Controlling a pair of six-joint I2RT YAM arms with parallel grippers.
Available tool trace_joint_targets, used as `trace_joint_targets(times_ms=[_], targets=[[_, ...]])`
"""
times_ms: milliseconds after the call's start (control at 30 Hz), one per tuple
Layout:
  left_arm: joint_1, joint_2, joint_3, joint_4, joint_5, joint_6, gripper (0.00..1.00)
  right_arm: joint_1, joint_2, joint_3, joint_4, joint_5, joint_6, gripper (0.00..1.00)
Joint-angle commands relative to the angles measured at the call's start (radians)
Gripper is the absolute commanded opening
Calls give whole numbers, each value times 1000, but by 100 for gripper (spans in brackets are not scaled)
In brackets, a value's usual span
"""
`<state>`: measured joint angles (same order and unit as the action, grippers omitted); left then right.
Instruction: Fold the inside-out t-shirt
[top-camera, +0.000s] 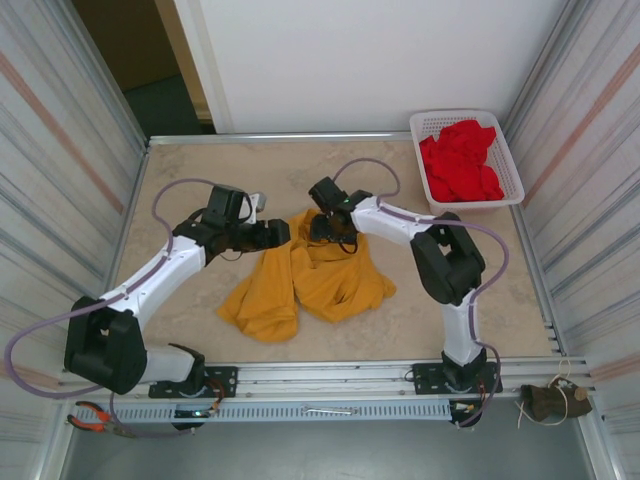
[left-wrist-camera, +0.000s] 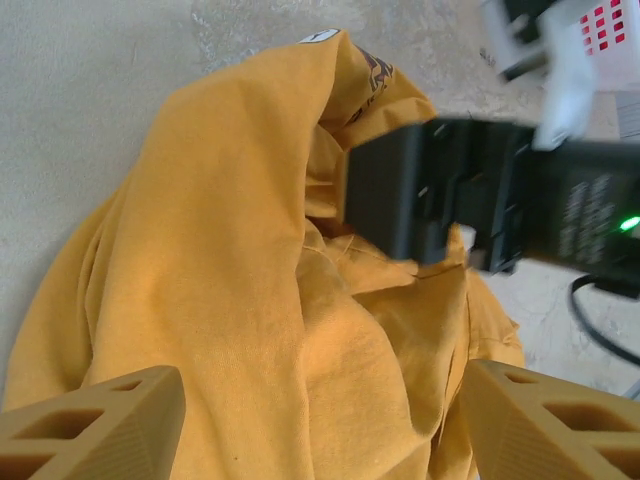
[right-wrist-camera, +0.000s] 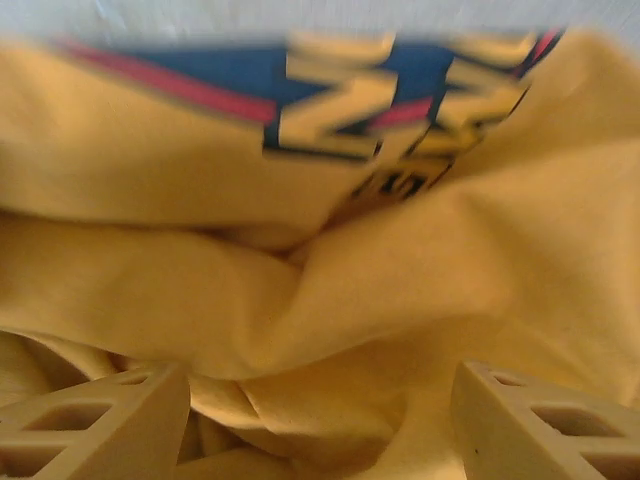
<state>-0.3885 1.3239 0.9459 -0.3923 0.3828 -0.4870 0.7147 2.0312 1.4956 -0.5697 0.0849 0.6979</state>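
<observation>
So the yellow t-shirt (top-camera: 305, 280) sits in a crumpled heap in the middle of the counter (top-camera: 200, 160), nowhere near flat. Both arms are crowded over its far end. The left gripper (top-camera: 272, 235) has its fingers wide apart above the cloth, and the right gripper (top-camera: 325, 230) is spread too, with bunched cloth between its fingers, not clamped on anything.

My guess at what goes wrong: the two grippers are really close together, so if both dive in at once they could bump each other. The shirt is also so wadded up that a pinch here probably grabs several layers instead of one clean edge. Lift that and you get a twisted lump, not something you can fold.

From above you get the whole outline of the heap, plus the white basket (top-camera: 462, 114) of red clothes (top-camera: 460, 160) off in the far right corner, well apart from the shirt. The left wrist camera shows a small white tag (left-wrist-camera: 320, 36) at the far edge of the shirt, and the right arm's black gripper body hanging just over the cloth. The right wrist camera is blurry but has a blue and red print (right-wrist-camera: 400, 100) peeking out of a fold, which the top view doesn't really show.
</observation>
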Motion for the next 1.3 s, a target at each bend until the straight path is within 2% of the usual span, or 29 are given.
trace_joint_targets(times_ms=[0, 67, 100, 200, 233, 433, 700, 867, 967, 1267], targets=[[-6, -32, -5, 13, -17, -7, 73, 22, 28, -23, -39, 7, -25, 68], [-6, -36, -5, 13, -14, -9, 73, 20, 39, -42, -32, 8, -23, 63], [-6, -37, -5, 15, -12, -13, 73, 18, 41, -49, -29, 5, -24, 55], [-6, -43, -6, 20, -8, -19, 73, 3, 12, -47, -32, -21, -49, 8], [-6, -44, -6, 20, -6, -22, 74, -3, -11, -45, -35, -29, -57, 1], [-9, -72, 23, 23, 8, -39, 73, -23, -282, -41, -8, -103, -105, 0], [-52, -85, 131, 19, -7, -42, 75, -49, -577, -104, 141, -302, -104, 0], [-89, -56, 174, 40, -51, -35, 76, -51, -673, -211, 218, -333, -107, 0], [-103, -26, 175, 73, -41, -36, 77, -63, -712, -276, 256, -353, -100, 0], [-212, 25, 124, 165, -78, 26, 79, -80, -754, -337, 258, -366, -89, 0]])
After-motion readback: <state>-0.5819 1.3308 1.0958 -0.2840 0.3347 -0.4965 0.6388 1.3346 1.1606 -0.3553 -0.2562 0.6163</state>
